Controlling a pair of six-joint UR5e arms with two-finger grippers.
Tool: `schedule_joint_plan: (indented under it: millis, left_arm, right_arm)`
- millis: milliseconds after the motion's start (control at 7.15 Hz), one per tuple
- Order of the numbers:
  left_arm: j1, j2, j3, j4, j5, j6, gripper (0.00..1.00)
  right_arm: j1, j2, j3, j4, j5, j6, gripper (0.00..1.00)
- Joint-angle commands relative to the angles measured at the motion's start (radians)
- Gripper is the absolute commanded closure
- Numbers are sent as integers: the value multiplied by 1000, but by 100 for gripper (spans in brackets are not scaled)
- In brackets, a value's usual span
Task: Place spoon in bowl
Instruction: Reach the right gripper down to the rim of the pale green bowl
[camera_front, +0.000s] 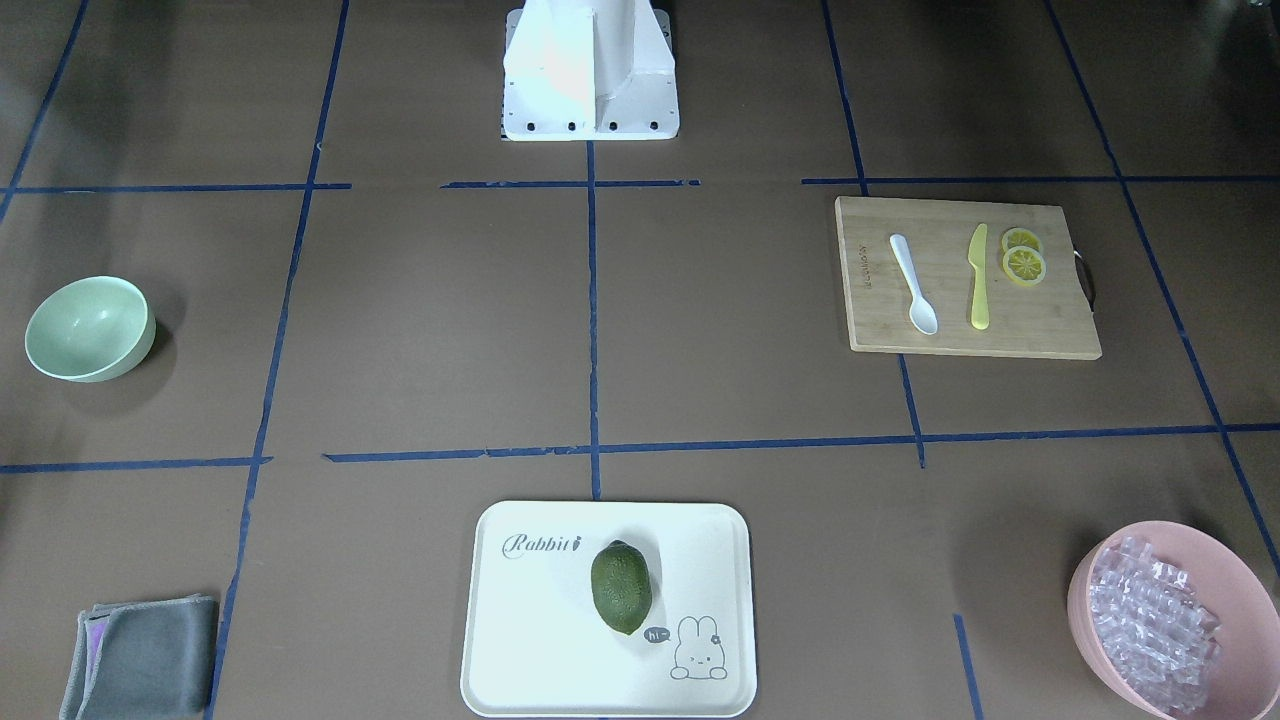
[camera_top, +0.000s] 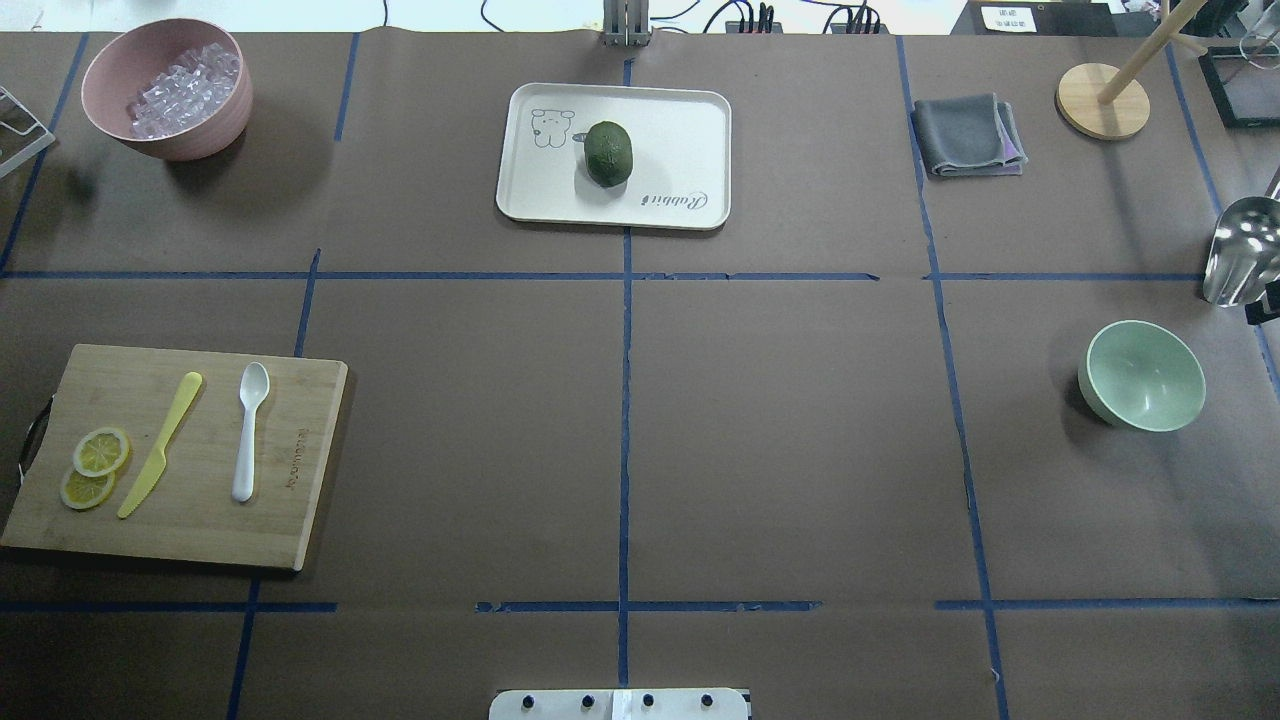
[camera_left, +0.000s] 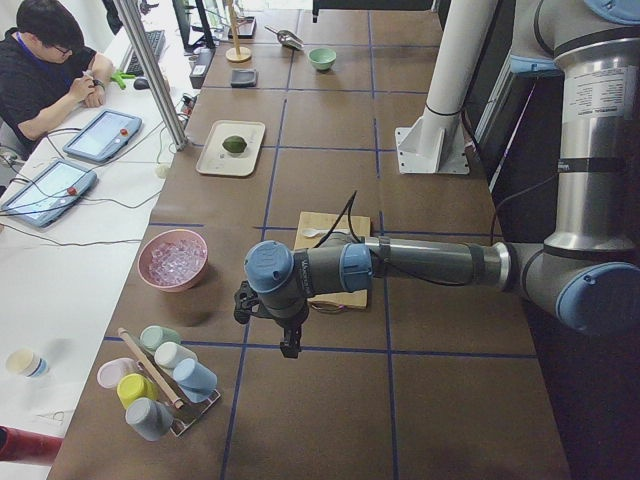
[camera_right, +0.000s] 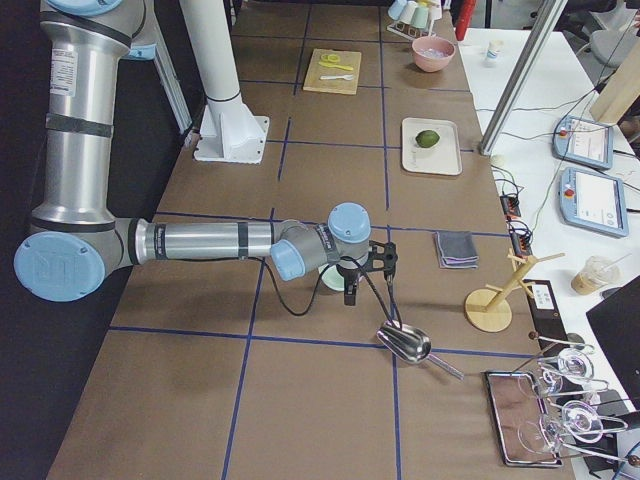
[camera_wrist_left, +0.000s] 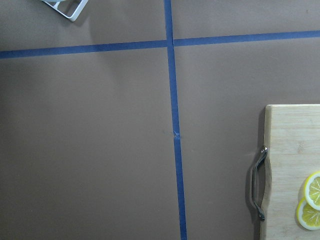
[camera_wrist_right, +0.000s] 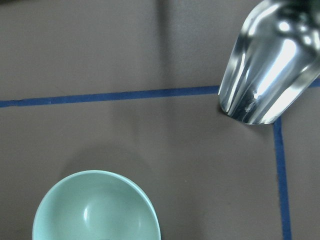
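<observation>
Going by the overhead view, the far left of the surface (camera_top: 620, 450) holds a wooden cutting board (camera_top: 200, 535). On it, from left to right, lie two lemon slices (camera_top: 100, 452), a yellow knife (camera_top: 160, 444) and the spoon (camera_top: 247, 432). The spoon lies flat near the board's inner edge, scoop pointing away from the robot, and nothing touches it. The left end effector (camera_left: 289, 343) shows only in the left side view, hanging above the surface off the board's handle end. Its fingers are spread. In the middle, toward the far edge, a green fruit (camera_top: 608, 153) rests on a white tray (camera_top: 680, 130). Farther right a folded grey cloth (camera_top: 965, 135) lies flat. Nearer the robot the bowl (camera_top: 1145, 375) stands upright and empty, well apart from the spoon, with a metal scoop (camera_top: 1240, 250) beyond it at the view's right edge. The right end effector (camera_right: 352, 288) shows only in the right side view, hanging near the bowl, and its fingers are likewise spread. The task looks to be at its first step, with the pick not yet begun. The next move would call for the right arm to reach the bowl; the left arm would still have to shift inward over the board, line up across the thin handle and come down low enough to pinch a flat piece. It would then have to carry the spoon to the bowl.
</observation>
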Motion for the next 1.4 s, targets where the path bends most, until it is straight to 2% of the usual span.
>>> schedule_joint_plan:
  millis: [0,280,559,839,979,1119,1259]
  left_arm:
    - [0,0,0,0,0,0,0]
    - [0,0,2,0,1,0,0]
    - [0,3,0,0,0,0,0]
    - [0,3,0,0,0,2,0]
    - [0,3,-1,0,0,0,0]
    - [0,3,-3,-2,0,0,0]
    - [-2,3,-3,-2,0,0,0]
  right_arm:
    - [-101,13,-32,53,-50,57,0]
    - [-149,17,-63,54,-87,57,0]
    - [-168,44,-116,57,-92,57,0]
    - [-182,47,-123,56,-91,59,2]
    - [-183,44,-123,57,-88,59,31]
    - [-183,43,-123,59,-88,50,75]
    - [-183,44,-115,60,-85,47,96]
